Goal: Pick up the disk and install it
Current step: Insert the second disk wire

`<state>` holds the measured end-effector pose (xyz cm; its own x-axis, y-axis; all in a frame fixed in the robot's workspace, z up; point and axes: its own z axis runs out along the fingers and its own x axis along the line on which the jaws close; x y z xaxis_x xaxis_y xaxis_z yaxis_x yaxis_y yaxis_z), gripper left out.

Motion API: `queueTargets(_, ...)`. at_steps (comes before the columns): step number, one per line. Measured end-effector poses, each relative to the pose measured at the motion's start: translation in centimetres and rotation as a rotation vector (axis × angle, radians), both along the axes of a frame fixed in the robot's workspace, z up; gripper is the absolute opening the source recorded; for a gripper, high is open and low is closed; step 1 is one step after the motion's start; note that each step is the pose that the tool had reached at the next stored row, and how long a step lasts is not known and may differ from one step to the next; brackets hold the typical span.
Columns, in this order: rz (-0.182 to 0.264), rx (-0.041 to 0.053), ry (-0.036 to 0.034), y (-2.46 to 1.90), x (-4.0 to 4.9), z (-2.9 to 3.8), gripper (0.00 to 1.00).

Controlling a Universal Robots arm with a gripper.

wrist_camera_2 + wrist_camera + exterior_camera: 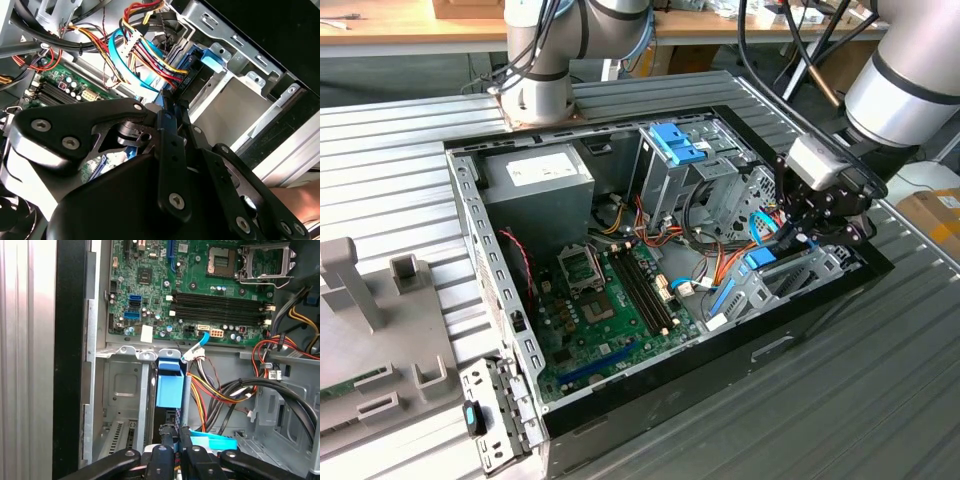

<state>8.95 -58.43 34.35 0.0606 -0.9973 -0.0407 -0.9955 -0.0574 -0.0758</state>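
The disk (761, 259) stands on edge at the grey drive bay (812, 272) in the open computer case, on the exterior view's right. Its light blue carrier bracket (169, 386) shows end-on in the first wrist view, over the bay's metal floor (124, 386). My gripper (790, 236) comes down on it from above, and its black fingers (165, 436) are pressed close together on the disk's thin upper edge. In the second wrist view the gripper (167, 107) hides most of the disk; the bracket's blue end (211, 59) shows beyond it by the bay wall.
Red, yellow and blue cables (720, 250) crowd the space right beside the bay. A tall metal cage with a blue latch (676, 143) stands behind it. The green motherboard (610, 300) fills the case's middle, and a power supply (540, 180) sits at the back. Grey fixtures (360, 290) stand on the exterior view's left.
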Motion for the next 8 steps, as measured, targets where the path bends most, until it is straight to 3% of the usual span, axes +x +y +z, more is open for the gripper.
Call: queueTargets(8,0.000,-0.0002,0.0000,-0.09,0.00,-0.20,0.16)
